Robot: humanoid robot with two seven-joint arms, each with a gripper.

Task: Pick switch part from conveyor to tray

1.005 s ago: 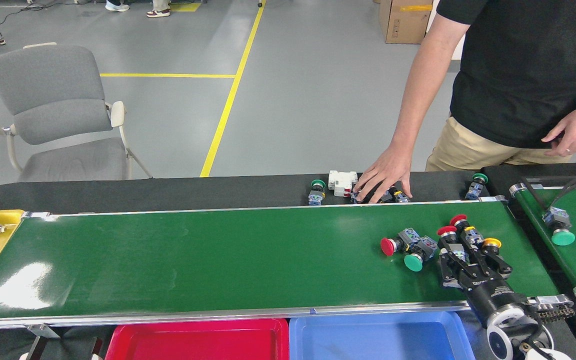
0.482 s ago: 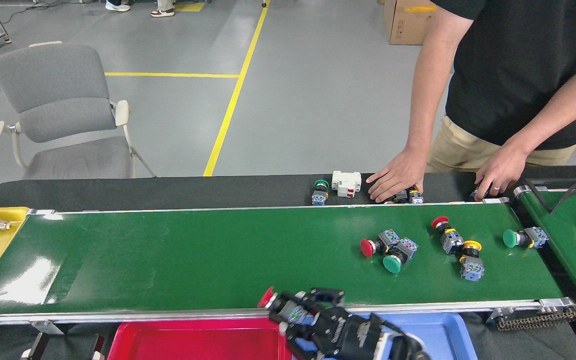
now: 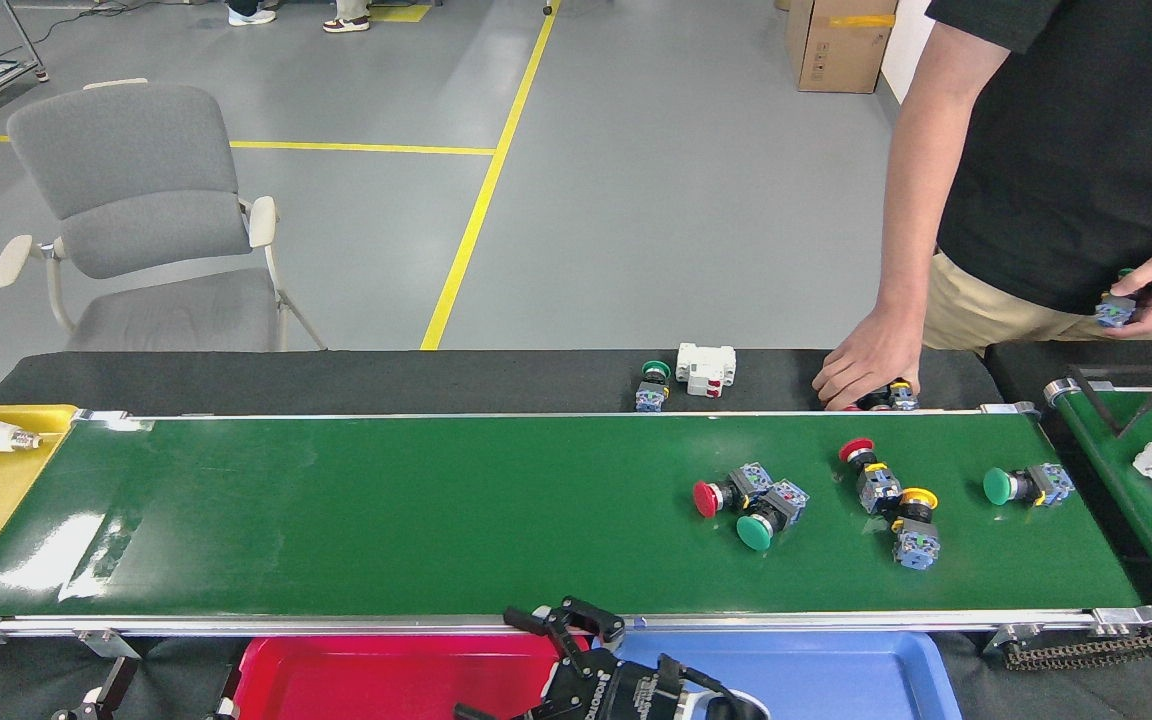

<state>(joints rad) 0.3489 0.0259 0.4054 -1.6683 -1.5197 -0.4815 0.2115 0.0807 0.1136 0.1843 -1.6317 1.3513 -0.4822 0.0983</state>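
Green conveyor (image 3: 436, 510) carries five switch parts (image 3: 751, 500) toward its right end. My right claw (image 3: 561, 640) hangs spread and empty over the near rail, where the red tray (image 3: 386, 680) meets the blue tray (image 3: 836, 670). I can see only part of my left claw, at the bottom left.

The bottom edge is cutting off the red tray (image 3: 386, 680), the blue tray (image 3: 836, 675) and the right gripper (image 3: 561, 640) at 6 o'clock.

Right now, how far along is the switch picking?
Done: no part shows in the visible red tray or blue tray. In hand: nothing; the right gripper sits open over the trays. Left: five switch parts lie on the conveyor.
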